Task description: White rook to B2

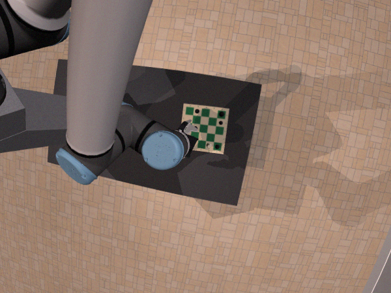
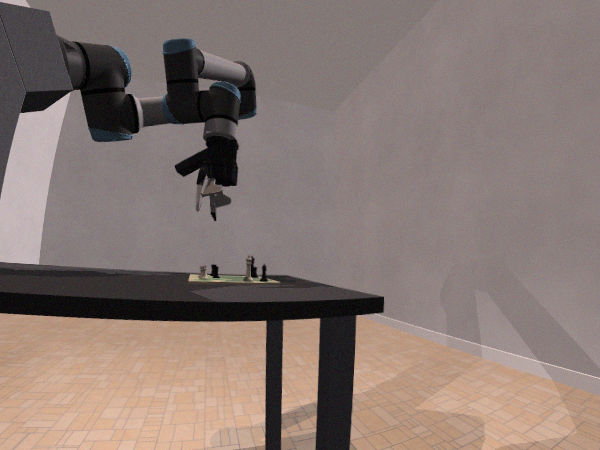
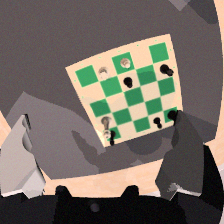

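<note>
1. Small white rook (image 2: 202, 271) stands upright at the green-and-cream chessboard's (image 2: 227, 279) edge, untouched.
2. Black pieces and a tall white piece (image 2: 248, 268) share the board on the black desk (image 2: 300, 300).
3. Two-jaw end effector (image 2: 207, 205) hangs high above, released and empty, likely lining up a descent.

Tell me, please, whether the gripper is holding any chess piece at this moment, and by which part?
Nothing is held. The gripper hangs open, high above the chessboard, and every piece stands on the board.
</note>
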Robot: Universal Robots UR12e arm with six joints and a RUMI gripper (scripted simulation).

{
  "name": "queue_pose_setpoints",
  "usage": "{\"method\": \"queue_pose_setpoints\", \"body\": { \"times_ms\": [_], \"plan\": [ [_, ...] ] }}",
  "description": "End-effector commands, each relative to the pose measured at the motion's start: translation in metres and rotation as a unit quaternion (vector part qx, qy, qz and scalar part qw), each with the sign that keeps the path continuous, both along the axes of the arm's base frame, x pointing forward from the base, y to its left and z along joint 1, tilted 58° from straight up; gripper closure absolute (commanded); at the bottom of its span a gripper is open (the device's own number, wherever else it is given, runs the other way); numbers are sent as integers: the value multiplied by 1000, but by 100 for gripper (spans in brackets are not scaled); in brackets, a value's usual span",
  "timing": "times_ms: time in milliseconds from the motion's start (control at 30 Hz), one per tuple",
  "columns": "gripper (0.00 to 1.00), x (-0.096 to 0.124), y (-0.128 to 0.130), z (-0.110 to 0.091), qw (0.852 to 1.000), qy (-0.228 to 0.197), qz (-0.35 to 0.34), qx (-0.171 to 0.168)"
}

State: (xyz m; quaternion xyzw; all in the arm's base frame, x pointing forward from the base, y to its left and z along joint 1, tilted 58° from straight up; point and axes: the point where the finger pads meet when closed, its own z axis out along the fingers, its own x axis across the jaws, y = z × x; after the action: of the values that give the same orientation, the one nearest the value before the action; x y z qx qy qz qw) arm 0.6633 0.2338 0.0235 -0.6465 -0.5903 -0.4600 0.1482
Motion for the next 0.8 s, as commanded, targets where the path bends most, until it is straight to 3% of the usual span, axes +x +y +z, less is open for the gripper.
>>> {"method": "queue_pose_setpoints", "body": {
  "times_ms": [0, 567, 767],
  "plan": [
    [0, 0, -1, -1, 1000, -15, 12, -9],
    [0, 2, -2, -6, 987, -119, 87, -68],
    [0, 4, -2, -9, 971, -177, 128, -101]
  ]
}}
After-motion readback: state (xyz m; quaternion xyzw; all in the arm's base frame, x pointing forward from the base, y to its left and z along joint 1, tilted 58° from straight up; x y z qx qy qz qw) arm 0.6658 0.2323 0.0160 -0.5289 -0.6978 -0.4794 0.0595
